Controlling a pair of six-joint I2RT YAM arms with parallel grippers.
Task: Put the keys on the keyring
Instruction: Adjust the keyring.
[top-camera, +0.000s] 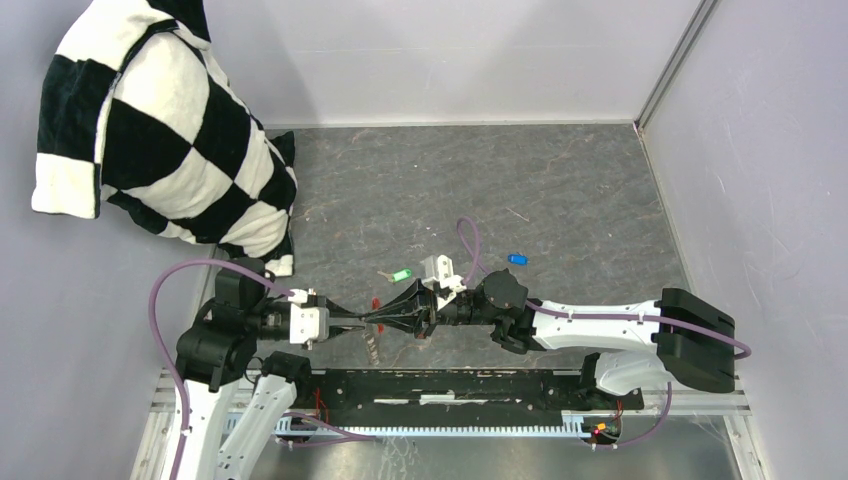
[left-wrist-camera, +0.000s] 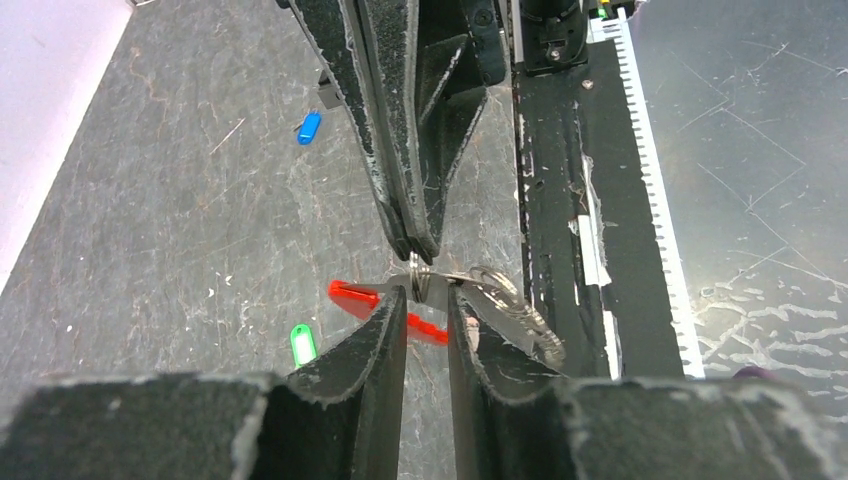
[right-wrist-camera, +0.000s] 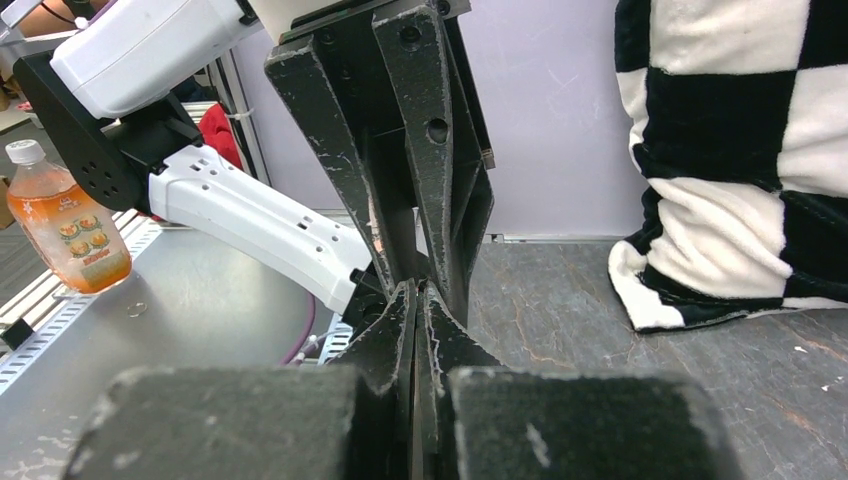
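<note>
A scratched, matt grey tabletop (left-wrist-camera: 180, 200) is seen. The keyring (left-wrist-camera: 420, 280) is shiny metal, its tag (left-wrist-camera: 355, 298) glossy red plastic; the claw fingers (left-wrist-camera: 370, 350) are worn matt black.
</note>
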